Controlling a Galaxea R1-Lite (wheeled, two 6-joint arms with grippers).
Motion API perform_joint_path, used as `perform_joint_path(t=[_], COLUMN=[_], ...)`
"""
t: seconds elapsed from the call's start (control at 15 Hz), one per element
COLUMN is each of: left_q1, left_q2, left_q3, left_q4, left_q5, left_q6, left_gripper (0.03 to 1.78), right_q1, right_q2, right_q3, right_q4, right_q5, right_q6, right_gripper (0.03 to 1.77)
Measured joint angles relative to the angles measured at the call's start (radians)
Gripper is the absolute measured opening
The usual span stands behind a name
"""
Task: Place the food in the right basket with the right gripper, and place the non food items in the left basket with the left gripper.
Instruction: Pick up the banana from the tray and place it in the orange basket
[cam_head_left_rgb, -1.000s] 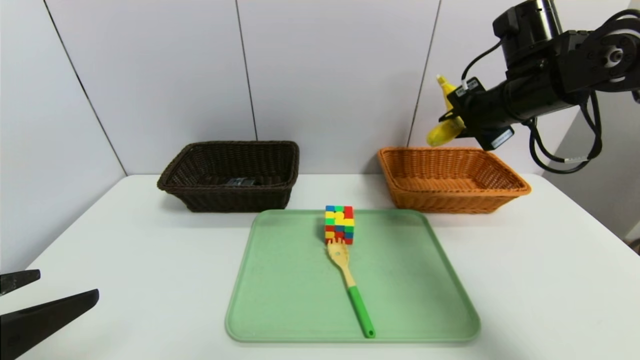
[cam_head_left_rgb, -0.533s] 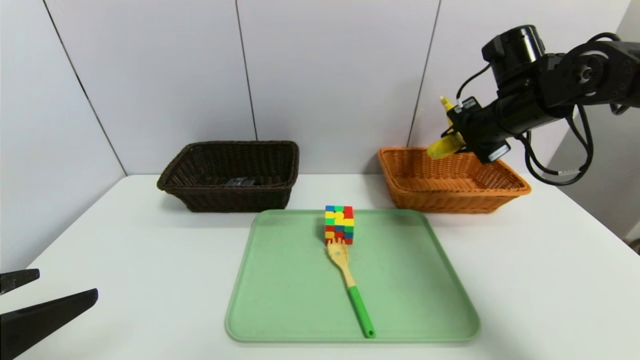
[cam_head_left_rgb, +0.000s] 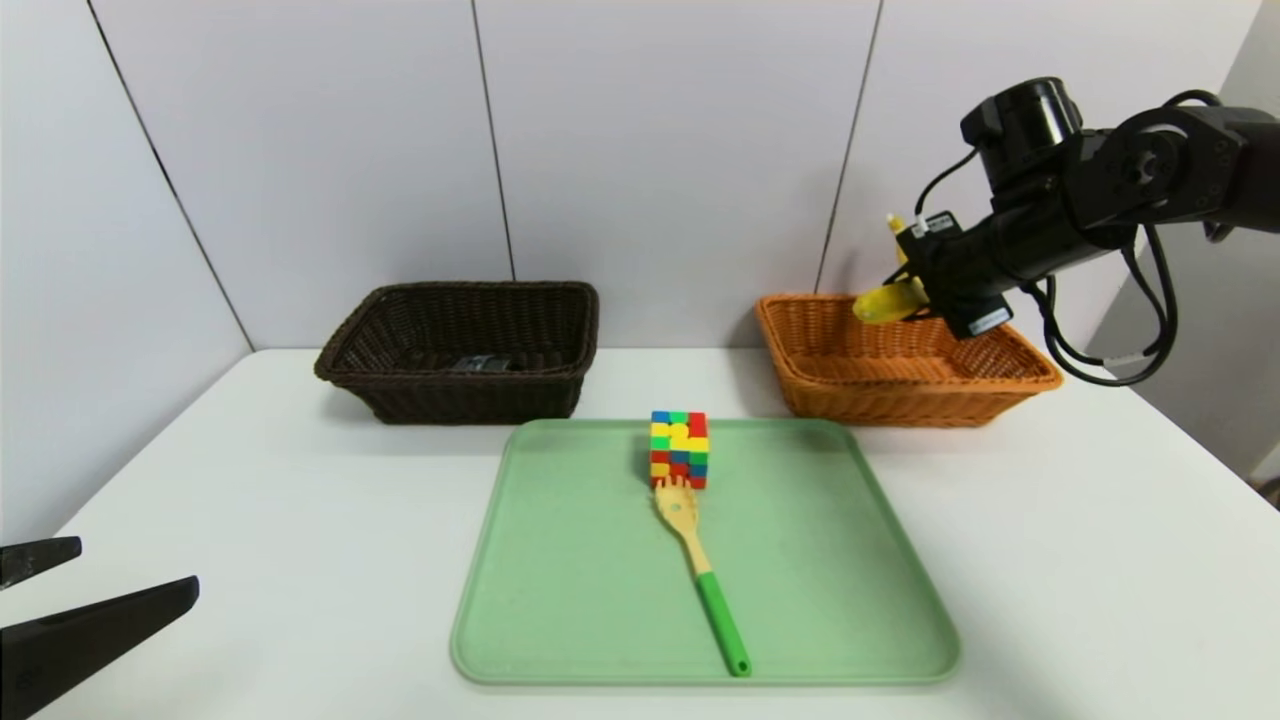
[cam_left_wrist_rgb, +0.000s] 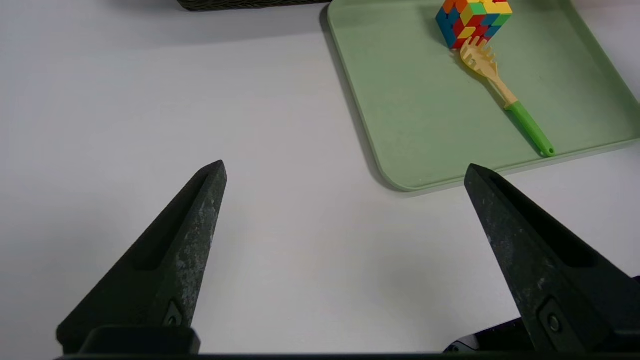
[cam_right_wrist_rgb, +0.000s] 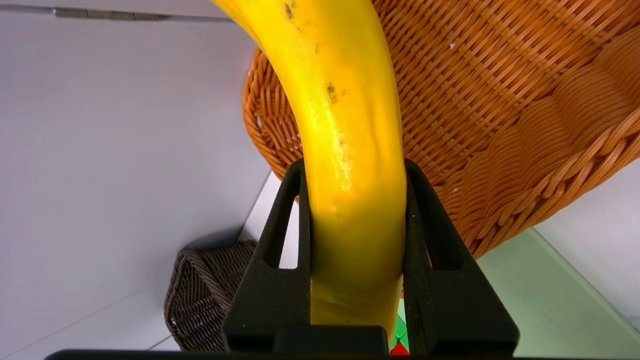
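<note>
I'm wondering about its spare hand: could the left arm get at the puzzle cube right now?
Probably yes: the left arm's jaws stand open and empty, and nothing visible covers the puzzle cube, though the fork's tines lie against it.

Quantities are as follows. Baskets: two, comprising one dark brown basket and one orange-tan basket. Trays: one, the green tray. Puzzle cubes: one cube, located on the tray. Forks: one fork, located on the tray. Bananas: one banana. Tray contents: two items. Dark brown basket contents: at least one dark item; the exact count cannot be determined. Tables: one white table.
</note>
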Motion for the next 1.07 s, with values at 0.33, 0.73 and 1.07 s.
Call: perform_joint_path(t=[0.33,0.73,1.07], left_q1=[0.0,0.0,0.0], left_q2=[0.001,0.018,0.036], left_q3=[0.0,-0.002,-0.002], left_q4=[0.0,-0.032,-0.039], left_q5=[0.001,0.0,-0.001], left_q6=[0.0,0.001,0.002], left_gripper=[1.69,1.69,1.69], right_q1=[-0.03,-0.049,-0.048], right_q2=[0.021,0.05,0.069], right_q3=[0.001,0.002,0.0], right_q4=[0.0,0.001,0.0], right_q5=[0.003,0.0,-0.001], right_q6=[0.039,0.045,0.038], right_gripper=[0.5,0.5,0.79])
